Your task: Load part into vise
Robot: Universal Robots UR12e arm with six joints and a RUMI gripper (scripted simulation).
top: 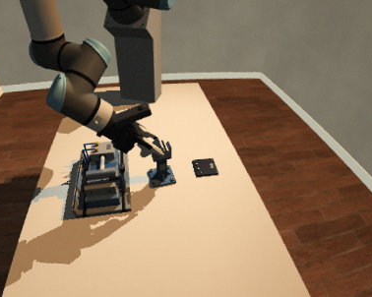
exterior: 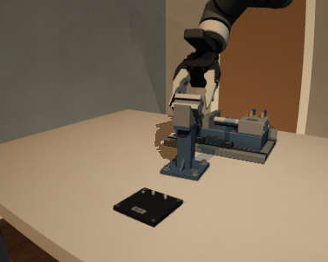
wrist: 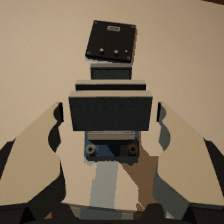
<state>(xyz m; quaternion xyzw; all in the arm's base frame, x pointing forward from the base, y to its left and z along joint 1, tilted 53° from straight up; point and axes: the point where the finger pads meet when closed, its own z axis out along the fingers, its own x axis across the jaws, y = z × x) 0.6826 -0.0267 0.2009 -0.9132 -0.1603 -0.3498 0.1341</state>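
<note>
The part (wrist: 110, 114) (exterior: 188, 97) lies in the V-block (top: 161, 176) (exterior: 186, 149) (wrist: 111, 151), long side across the wrist view. A dark groove shows between two pale edges on its upper side; I cannot tell its exact tilt. My gripper (top: 160, 148) (exterior: 193, 102) (wrist: 110, 103) is partly open around the part. In the wrist view a finger stands beyond each end, with a visible gap on both sides. The vise (top: 102, 184) (exterior: 237, 140) stands open beside the V-block. Its bars and work stop are too small to make out.
The black infeed plate (top: 205, 167) (exterior: 147, 206) (wrist: 111, 41) lies on the table (top: 185, 236) (exterior: 68, 173), on the V-block's other side from the vise, with no part on it. The air cylinder (top: 104, 148) (exterior: 254, 125) with its hose fittings rises at one end of the vise.
</note>
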